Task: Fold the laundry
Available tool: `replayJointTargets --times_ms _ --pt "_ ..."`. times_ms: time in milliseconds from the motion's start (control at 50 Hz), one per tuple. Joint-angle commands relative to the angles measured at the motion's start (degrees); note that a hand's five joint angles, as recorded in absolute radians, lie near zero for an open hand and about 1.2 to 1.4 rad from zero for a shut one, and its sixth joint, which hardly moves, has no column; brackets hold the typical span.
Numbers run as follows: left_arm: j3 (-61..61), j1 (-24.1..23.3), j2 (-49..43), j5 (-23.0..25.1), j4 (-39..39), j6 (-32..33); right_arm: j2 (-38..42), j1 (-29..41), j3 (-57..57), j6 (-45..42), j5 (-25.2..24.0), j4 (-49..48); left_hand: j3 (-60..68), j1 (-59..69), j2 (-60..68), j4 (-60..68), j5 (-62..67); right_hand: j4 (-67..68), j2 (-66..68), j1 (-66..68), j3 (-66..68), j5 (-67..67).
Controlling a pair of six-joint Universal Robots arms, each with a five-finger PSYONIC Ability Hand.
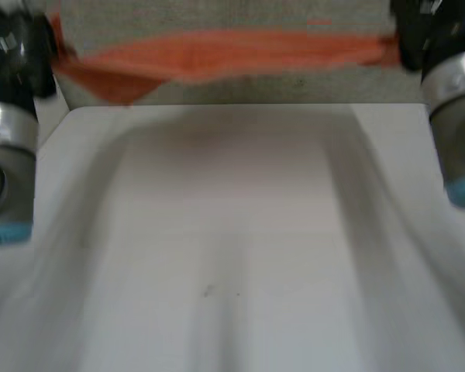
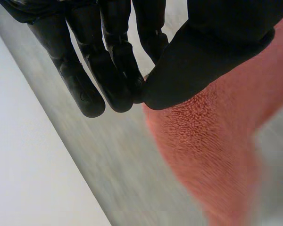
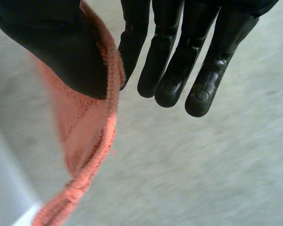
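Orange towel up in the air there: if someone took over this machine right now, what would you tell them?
Left hand: shut on the orange towel, thumb pinching one end against the fingers.
Right hand: shut on the other end, the same way.
Towel: stretched between both hands, lifted off the white table, near its far edge.
Done: towel picked up and spread out.
Left: lay it on the table and fold it; no fold shows yet.
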Motion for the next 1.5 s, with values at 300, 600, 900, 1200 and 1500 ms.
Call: replayJointTargets --times_ms 300,600,900,1200,1500 --pt "-18.87 -1.62 -4.49 -3.12 -21.17 -0.11 1.11 -4.12 29.99 2.12 -5.0 -0.78 10.23 10.69 10.19 10.27 10.43 11.65 12.21 23.73 11.91 12.88" --pt "-13.15 0.39 2.03 0.4 -25.32 1.64 1.11 -5.36 30.52 7.66 -5.27 -0.78 -38.7 -38.24 -38.74 -38.66 -38.49 11.65 12.21 23.73 11.91 12.88" --pt "-12.45 12.96 -2.27 25.01 -35.78 10.96 2.52 -5.71 30.6 8.63 -5.18 -0.78 -37.69 -37.23 -37.73 -37.65 -37.48 11.65 12.21 23.73 11.91 12.88" --pt "-18.16 13.05 -2.71 18.69 -29.11 10.61 2.69 -5.71 30.96 8.63 -5.18 -0.78 -36.51 -36.05 -36.55 -36.47 -36.3 11.65 12.21 23.73 11.91 12.88" --pt "-21.94 13.4 -4.38 15.51 -21.36 11.14 2.69 -5.62 31.92 8.63 -5.26 -0.78 -34.5 -34.03 -34.53 -34.45 -34.29 11.65 12.21 23.73 11.91 12.88"
